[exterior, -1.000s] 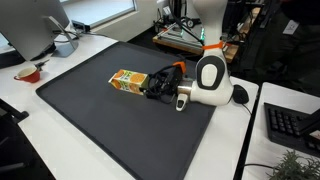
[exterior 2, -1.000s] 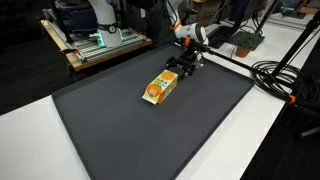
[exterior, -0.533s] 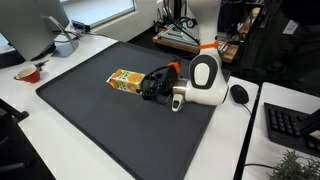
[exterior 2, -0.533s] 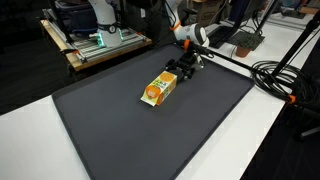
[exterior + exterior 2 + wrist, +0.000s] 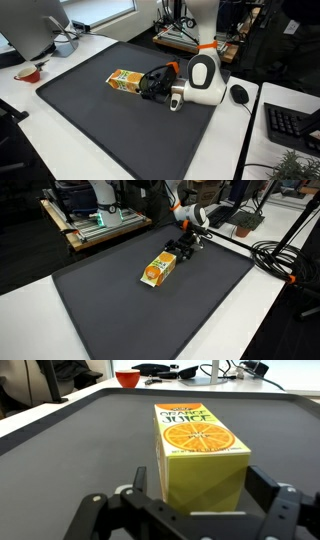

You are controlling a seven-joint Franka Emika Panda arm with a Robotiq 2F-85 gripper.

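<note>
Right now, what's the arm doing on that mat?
The Panda arm's gripper is down low over the black mat. It is open and lined up on one end of an orange juice carton that lies flat on the mat. In the wrist view the carton sits between the spread jaws. Whether they touch it, I cannot tell. The carton is not lifted.

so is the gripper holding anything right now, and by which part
Nothing is held. The gripper is open, its fingers either side of the near end of the orange juice carton, which lies on the black mat.
</note>
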